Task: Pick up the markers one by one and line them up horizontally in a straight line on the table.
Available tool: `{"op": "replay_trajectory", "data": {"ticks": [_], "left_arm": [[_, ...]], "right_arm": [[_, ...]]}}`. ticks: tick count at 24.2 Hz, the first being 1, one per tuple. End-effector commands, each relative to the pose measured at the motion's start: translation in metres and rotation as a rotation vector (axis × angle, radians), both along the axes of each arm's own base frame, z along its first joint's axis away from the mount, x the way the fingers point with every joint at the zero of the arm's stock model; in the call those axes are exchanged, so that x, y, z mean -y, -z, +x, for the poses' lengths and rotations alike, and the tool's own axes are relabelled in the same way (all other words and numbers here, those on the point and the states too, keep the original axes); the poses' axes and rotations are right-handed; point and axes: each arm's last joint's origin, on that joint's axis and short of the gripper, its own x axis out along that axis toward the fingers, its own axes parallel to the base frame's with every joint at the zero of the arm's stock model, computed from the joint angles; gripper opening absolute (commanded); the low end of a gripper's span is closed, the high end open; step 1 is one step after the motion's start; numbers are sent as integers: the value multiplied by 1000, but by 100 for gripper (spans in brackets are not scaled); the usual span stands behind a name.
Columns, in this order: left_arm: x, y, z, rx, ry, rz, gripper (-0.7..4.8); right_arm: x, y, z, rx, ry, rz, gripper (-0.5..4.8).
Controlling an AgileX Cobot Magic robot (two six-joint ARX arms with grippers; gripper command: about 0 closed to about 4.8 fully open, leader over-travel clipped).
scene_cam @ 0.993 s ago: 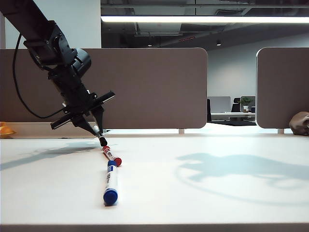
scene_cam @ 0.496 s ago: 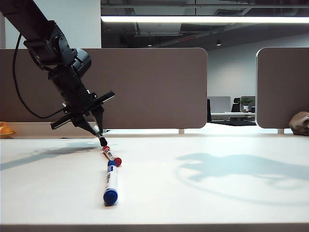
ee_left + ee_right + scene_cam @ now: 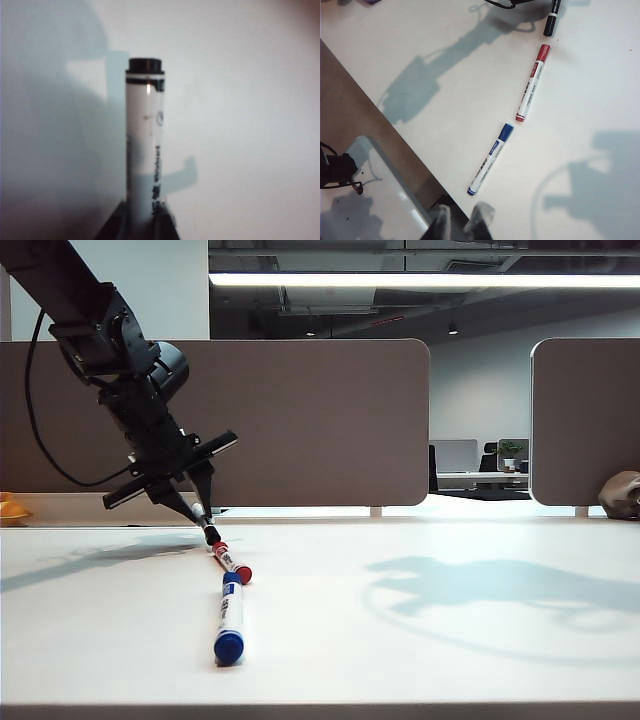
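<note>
My left gripper (image 3: 195, 502) hangs over the far left of the table (image 3: 450, 640), shut on the black marker (image 3: 205, 520). That marker slants down, its black end just above the surface behind the red marker (image 3: 230, 562). The left wrist view shows the white barrel (image 3: 145, 140) sticking out from between my left gripper's (image 3: 145, 220) jaws. The blue marker (image 3: 231, 615) lies in front of the red one, roughly end to end. My right gripper (image 3: 461, 217) is high over the table's edge, slightly open and empty, looking down on the blue (image 3: 490, 160), red (image 3: 532, 82) and black (image 3: 551, 20) markers.
Grey-brown partition panels (image 3: 320, 420) stand along the back of the table. An orange object (image 3: 10, 508) sits at the far left edge and a grey lump (image 3: 622, 495) at the far right. The table's edge (image 3: 395, 145) runs diagonally close to my right gripper.
</note>
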Motion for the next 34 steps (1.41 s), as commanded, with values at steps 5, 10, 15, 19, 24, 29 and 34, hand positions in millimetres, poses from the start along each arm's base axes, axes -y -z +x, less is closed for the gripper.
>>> {"op": "replay_trajectory", "data": {"ticks": [5,10,15,19,24,29,34], "left_arm": [[0,1,-2,-22,1,5,22],[1,6,-2,-46,19,-14,21],[3,11,-1,-59,32,-30,22],[3,11,-1,-64,37,-43,23],[3,11,-2,-71,23,-57,26],[3,11,-2,-77,12,-70,30],[4,11,-2,-78,13,-69,102]], "right_arm": [[1,-3,-1,16,-1,12,63],[1,-3,-1,17,-1,12,63],[1,-3,-1,17,-1,12,63],[1,-3,-1,17,-1,12,63],[1,-3,-1,17,-1,12,63],[1,-3,-1,17,-1,12,63],[1,-3,-1,17,0,12,63]]}}
